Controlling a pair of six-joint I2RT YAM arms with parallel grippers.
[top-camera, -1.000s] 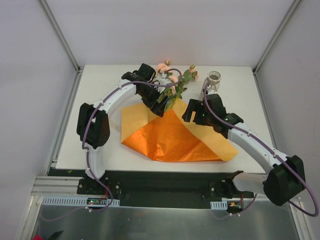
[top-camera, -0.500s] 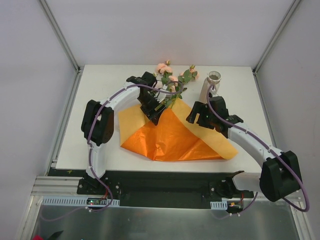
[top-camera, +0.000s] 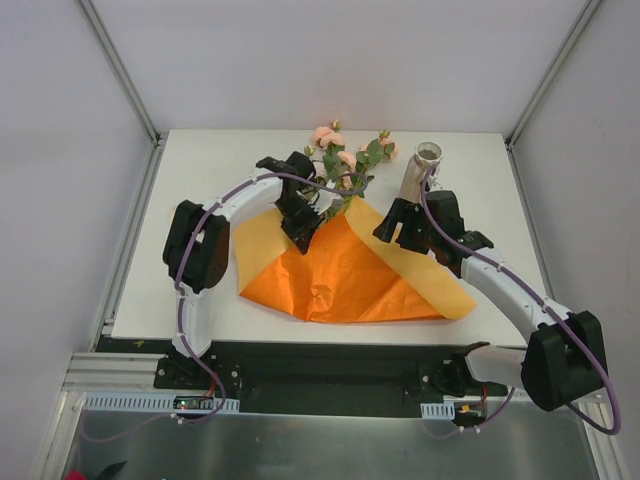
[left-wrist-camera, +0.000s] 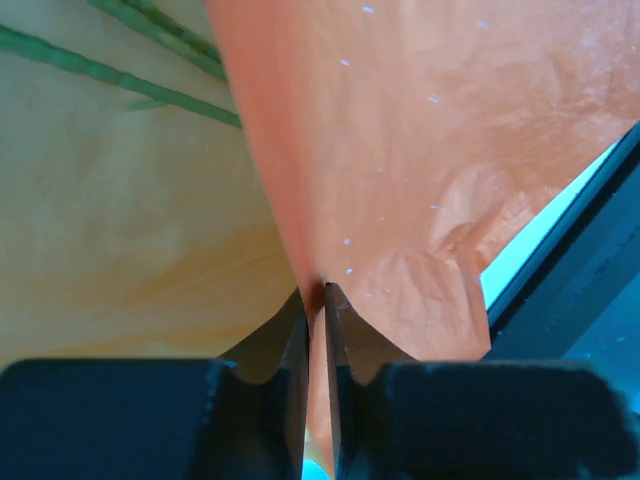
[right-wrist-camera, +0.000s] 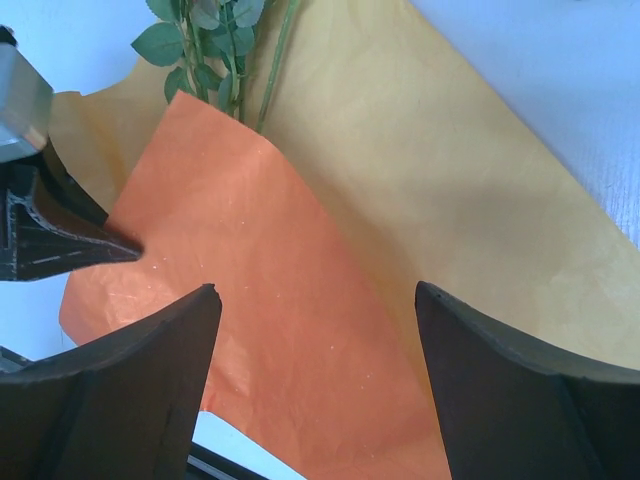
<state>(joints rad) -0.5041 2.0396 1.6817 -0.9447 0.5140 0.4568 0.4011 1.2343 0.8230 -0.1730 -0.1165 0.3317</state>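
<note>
Closest to us, the orange paper lies crinkled on the counter, spread out below both sets of fingers. Our left fingers are closed tight on a raised edge of that sheet, and it hangs from their tips like a little tent. Our right fingers are wide open with nothing in them. They hover well above the paper, a bit to the right of the left fingers. A yellow sheet lies under the orange one and shows out to the right of the right fingers. Just beyond the left fingers, the flowers lie with their green stems on the yellow sheet. Farther off, behind the right fingers, is a tan vase. We think this thin paper could rip, so a firm pinch and a slow, low pull look best. The open fingers could press the flat part down so it does not slide, without bumping the stems.
</note>
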